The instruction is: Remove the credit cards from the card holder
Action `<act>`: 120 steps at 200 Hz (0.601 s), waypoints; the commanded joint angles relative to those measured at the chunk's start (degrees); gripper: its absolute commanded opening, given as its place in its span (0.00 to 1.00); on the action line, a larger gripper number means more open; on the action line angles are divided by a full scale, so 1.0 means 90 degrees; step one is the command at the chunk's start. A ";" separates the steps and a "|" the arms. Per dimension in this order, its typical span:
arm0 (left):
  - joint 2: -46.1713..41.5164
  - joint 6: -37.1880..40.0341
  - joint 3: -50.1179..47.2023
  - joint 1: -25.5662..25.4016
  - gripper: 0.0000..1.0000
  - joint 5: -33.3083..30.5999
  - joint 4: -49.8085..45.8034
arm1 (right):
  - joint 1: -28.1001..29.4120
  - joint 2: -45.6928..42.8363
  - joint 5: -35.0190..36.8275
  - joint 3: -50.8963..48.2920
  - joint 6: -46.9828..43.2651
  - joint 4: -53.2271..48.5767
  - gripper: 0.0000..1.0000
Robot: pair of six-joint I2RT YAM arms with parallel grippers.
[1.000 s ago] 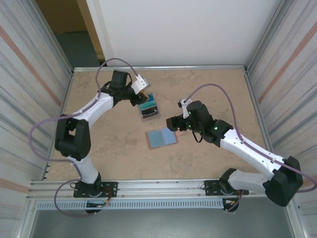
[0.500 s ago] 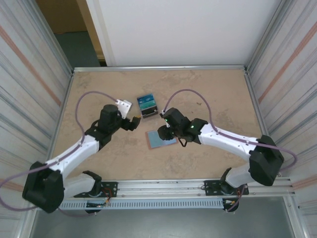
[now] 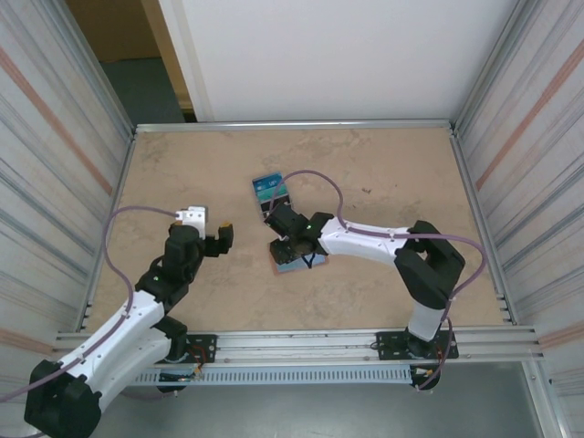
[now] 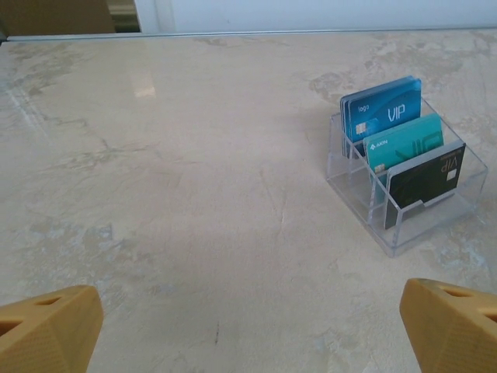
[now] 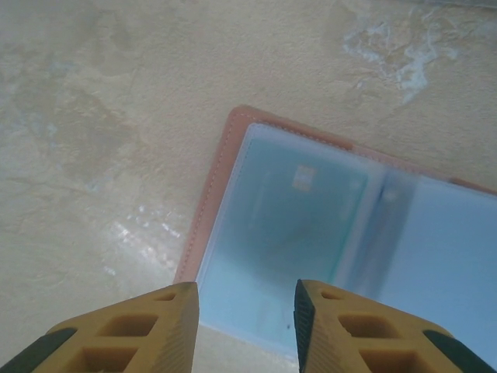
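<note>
Right wrist: card holder point(image 5: 311, 210) cut off (right edge).

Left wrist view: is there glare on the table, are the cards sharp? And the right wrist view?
Left wrist view: a pale glare patch on the beige marbled table; the blue and teal plastic cards are sharp, lettering readable. Right wrist view: the salmon-pink bifold card holder looks hazy under its clear sleeve.

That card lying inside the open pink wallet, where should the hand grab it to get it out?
By one thin edge, coming from above: the card holder lies open and flat, and the credit card sits flush under a clear sleeve. Probably the edge by the centre fold, though the sleeve's mouth is unclear.
</note>
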 commanded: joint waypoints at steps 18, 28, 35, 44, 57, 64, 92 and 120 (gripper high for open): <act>-0.0037 -0.0322 0.0004 0.0055 0.99 -0.0056 0.0011 | 0.0063 0.0488 0.0211 0.0443 -0.0244 -0.0362 0.42; 0.0023 -0.0322 0.0030 0.0057 0.99 -0.0024 0.0021 | 0.0095 0.0588 0.0274 0.0490 -0.0258 -0.0395 0.44; 0.0076 -0.0327 0.0038 0.0055 0.99 -0.0022 0.0014 | 0.0102 0.0641 0.0310 0.0530 -0.0263 -0.0429 0.46; 0.0145 -0.0356 0.0059 0.0063 0.99 -0.0020 -0.0012 | 0.0125 0.0705 0.0348 0.0548 -0.0259 -0.0451 0.48; 0.0228 -0.0389 0.0080 0.0071 0.99 0.0001 -0.0028 | 0.0136 0.0779 0.0359 0.0557 -0.0244 -0.0459 0.51; 0.0267 -0.0408 0.0089 0.0061 0.99 0.0016 -0.0028 | 0.0139 0.0810 0.0353 0.0549 -0.0234 -0.0459 0.52; 0.0345 -0.0440 0.0092 0.0064 0.99 0.0079 0.0011 | 0.0142 0.0845 0.0356 0.0496 -0.0193 -0.0443 0.55; 0.0379 -0.0439 0.0119 0.0062 0.99 0.0119 -0.0006 | 0.0147 0.0870 0.0321 0.0439 -0.0161 -0.0410 0.55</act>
